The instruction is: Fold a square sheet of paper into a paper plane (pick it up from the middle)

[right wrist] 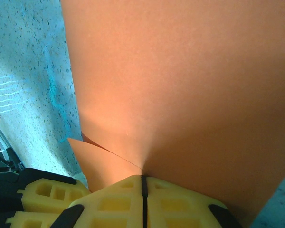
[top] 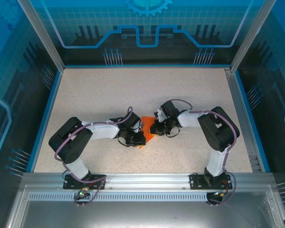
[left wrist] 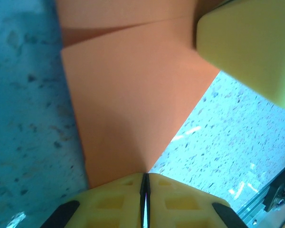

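The square sheet of paper point(top: 147, 127) is bright orange and folded into a creased, layered shape, held by the right gripper at the middle of the table. In the left wrist view a pointed corner of the paper point(left wrist: 128, 95) runs into the seam of my left gripper point(left wrist: 145, 183), which is slightly open. The right gripper's yellow finger point(left wrist: 247, 47) shows at the top right. In the right wrist view a crease of the paper point(right wrist: 180, 85) ends in my right gripper point(right wrist: 143, 183), shut on it. From above, the left gripper point(top: 141, 137) and right gripper point(top: 153, 129) nearly touch.
The speckled beige table point(top: 133, 90) has a blue rim and clear walls around it. An aluminium rail point(top: 142, 178) with both arm bases runs along the near edge. The left gripper's yellow finger point(right wrist: 42, 197) sits low at the left in the right wrist view.
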